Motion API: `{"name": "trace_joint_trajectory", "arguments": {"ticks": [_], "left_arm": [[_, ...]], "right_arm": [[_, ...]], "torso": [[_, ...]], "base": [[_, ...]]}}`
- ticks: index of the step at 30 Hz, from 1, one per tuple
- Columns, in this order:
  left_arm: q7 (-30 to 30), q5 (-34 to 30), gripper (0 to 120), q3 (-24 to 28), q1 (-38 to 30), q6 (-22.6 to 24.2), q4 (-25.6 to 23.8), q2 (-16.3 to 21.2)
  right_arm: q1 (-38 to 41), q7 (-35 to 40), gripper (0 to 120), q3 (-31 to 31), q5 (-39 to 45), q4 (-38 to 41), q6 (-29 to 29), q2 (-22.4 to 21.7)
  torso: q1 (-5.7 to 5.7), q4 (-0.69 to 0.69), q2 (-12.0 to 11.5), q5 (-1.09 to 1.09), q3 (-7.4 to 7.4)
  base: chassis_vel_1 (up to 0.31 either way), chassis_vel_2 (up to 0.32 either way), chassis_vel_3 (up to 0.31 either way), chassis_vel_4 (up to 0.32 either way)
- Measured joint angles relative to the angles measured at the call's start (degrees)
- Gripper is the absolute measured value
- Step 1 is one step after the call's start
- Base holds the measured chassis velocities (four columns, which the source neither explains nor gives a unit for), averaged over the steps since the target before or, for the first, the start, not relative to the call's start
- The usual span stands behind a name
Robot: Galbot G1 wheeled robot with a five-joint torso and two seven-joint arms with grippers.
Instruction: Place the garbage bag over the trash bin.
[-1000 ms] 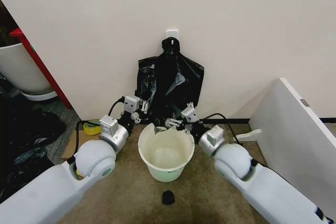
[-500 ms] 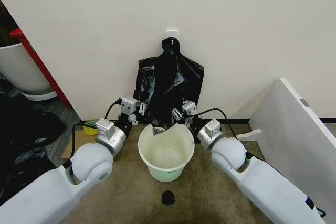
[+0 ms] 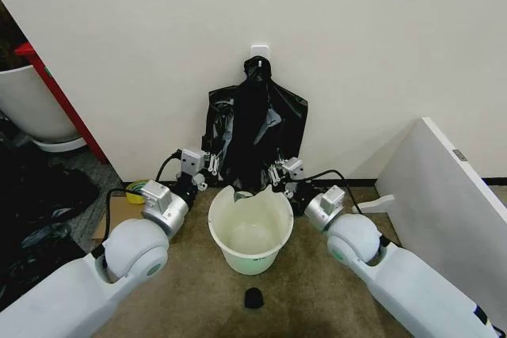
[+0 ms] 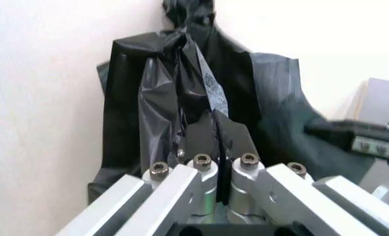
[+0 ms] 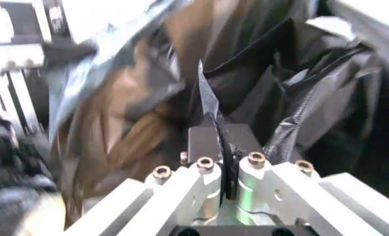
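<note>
The garbage bag (image 3: 257, 128) is hung from a white wall hook (image 3: 260, 51), draped flat against the wall right behind the trash bin (image 3: 250, 229). The bin is stood upright on the brown floor, mouth open and unlined, placed directly under the bag, presumably so the film can be drawn straight down over the rim.

Left gripper (image 3: 203, 173) is held at the bag's lower left edge, just above the bin's back rim. In the left wrist view the fingers (image 4: 201, 147) are pressed together with a fold of black film (image 4: 215, 129) pinched between them. Right gripper (image 3: 279, 176) is held at the lower right edge. In the right wrist view its fingers (image 5: 204, 142) are likewise clamped on a thin fold of the bag (image 5: 211, 105).

The two pinch points are set apart on opposite sides, judged to be for spreading the mouth wider than the rim before lowering. Whether one layer or both is caught cannot be told; if both, the mouth may not open.

A small black lump (image 3: 253, 298) is lying on the floor in front of the bin, untouched. A white panel (image 3: 444, 195) is leaned at the right.
</note>
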Motion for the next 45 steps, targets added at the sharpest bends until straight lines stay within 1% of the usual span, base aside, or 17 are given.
{"name": "trace_joint_trajectory", "arguments": {"ticks": [2,5,7,9,13,15,19,22,27,29,30,32,35,38,39,43,45], "left_arm": [[0.04,-0.03,0,-0.9,2.04,-0.78,-1.76,0.25],[0.62,-0.1,0,-1.8,7.44,-2.37,-5.54,0.78],[0.74,-0.12,0,-1.92,8.39,-2.54,-6.34,0.86],[0.94,-0.46,0,-2.47,11.2,-2.73,-9.01,0.99],[0.96,-1.8,0,-3.24,15.92,-2.65,-13.34,1.76],[0.97,-2.04,0,-3.34,16.43,-2.63,-13.73,1.93],[0.78,-3.26,0,-3.82,18.61,-2.38,-14.22,2.32],[0.59,-3.48,0,-4.69,19.04,-2.39,-14.22,2.21],[0.2,-5.64,0,-9.07,19.22,-2.57,-14.18,3.29],[0.18,-5.98,0,-9.78,19.2,-2.61,-14.16,3.5],[0.17,-6.69,0,-11.2,19.05,-2.77,-14.13,3.96],[0.1,-8.42,0,-13.81,18.38,-3.15,-14.07,5.03],[-0.2,-10.47,0,-16.27,16.69,-3.93,-14.01,6.51],[-0.34,-11.02,0,-16.89,15.83,-4.26,-13.99,6.99],[-0.42,-11.32,0,-17.17,14.88,-4.52,-13.96,7.24],[-0.43,-11.54,0,-17.3,12.15,-5.02,-13.64,7.28],[-0.45,-11.58,0,-17.2,11.62,-5.15,-13.32,7.21]], "right_arm": [[-1.4,0.79,0,1.39,2.68,2.46,-0.02,-0.71],[-4.43,2.56,0,3.63,7.45,8.5,0.04,-2.27],[-5.0,2.57,0,4.0,8.35,9.63,0.33,-2.58],[-6.7,2.16,0,4.98,10.78,13.61,1.73,-3.59],[-8.82,2.26,0,5.97,14.27,19.54,1.45,-5.04],[-9.0,2.33,0,6.14,14.98,20.12,1.24,-5.23],[-9.98,2.16,0,6.67,19.45,22.5,0.26,-5.83],[-10.6,2.49,0,6.35,20.48,22.83,-0.17,-5.3],[-11.47,3.14,0,4.77,21.09,22.15,-0.74,-2.63],[-11.45,3.27,0,4.58,21.09,21.92,-0.78,-2.26],[-11.23,3.46,0,4.23,21.13,21.34,-0.86,-1.44],[-9.87,3.73,0,3.79,21.69,20.12,-0.87,-0.16],[-6.83,4.0,0,3.19,24.64,18.16,-0.87,1.05],[-5.01,4.22,0,2.83,26.35,17.32,-0.87,1.51],[-2.86,4.62,0,2.44,28.76,16.43,-0.88,2.24],[2.68,5.68,0,1.36,33.06,14.33,-0.98,4.42],[3.51,5.81,0,1.12,33.4,13.78,-1.01,4.86]], "torso": [[0.0,-0.01,0.0,0.0,0.0],[-0.01,0.0,0.0,-0.02,0.0],[0.0,0.0,0.0,-0.01,0.0],[-0.01,0.0,0.0,-0.01,0.0],[-0.01,0.01,0.0,-0.01,-0.01],[-0.01,0.01,0.0,0.0,-0.01],[-0.01,0.0,0.0,-0.01,0.0],[-0.01,0.0,0.0,-0.02,0.0],[0.0,0.0,0.0,-0.01,0.0],[0.0,0.0,0.0,-0.02,0.0],[0.0,-0.01,0.0,-0.02,0.0],[0.0,0.0,0.0,-0.01,0.0],[0.0,-0.01,0.0,-0.01,0.01],[0.0,0.0,0.0,-0.01,0.01],[0.0,0.0,0.0,-0.02,0.01],[0.0,0.01,0.0,-0.01,0.01],[0.0,0.01,0.0,0.0,0.01]], "base": [[0.0,0.0,0.0,0.0],[0.0,0.0,0.0,0.0],[0.0,0.0,0.0,0.0],[0.0,0.0,0.0,0.0],[0.0,0.0,0.0,0.0],[0.0,0.0,0.0,0.0],[0.0,0.0,0.0,0.0],[0.0,0.0,0.0,0.0],[0.0,0.0,0.0,0.0],[0.0,0.0,0.0,0.0],[0.0,0.0,0.0,0.0],[0.0,0.0,0.0,0.0],[0.0,0.0,0.0,0.0],[0.0,0.0,0.0,0.0],[0.0,0.0,0.0,0.0],[0.0,0.0,0.0,0.0],[0.0,0.0,0.0,0.0]]}}
